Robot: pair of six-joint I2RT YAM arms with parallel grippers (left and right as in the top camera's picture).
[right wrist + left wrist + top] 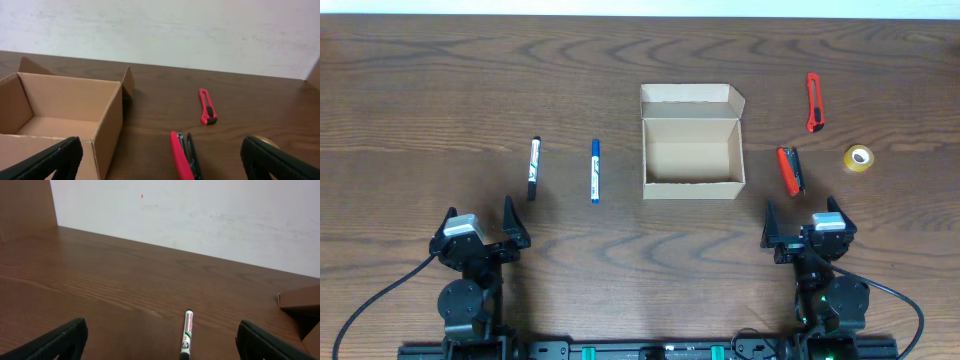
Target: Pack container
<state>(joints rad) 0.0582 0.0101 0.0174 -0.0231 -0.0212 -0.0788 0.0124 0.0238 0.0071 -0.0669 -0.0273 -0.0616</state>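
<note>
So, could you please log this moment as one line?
container: open, empty | left fingers: open, nothing held | right fingers: open, nothing held

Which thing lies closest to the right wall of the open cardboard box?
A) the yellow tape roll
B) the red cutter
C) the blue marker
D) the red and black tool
D: the red and black tool lies just beside the right wall of the box; the red cutter and the tape roll lie farther away.
</note>
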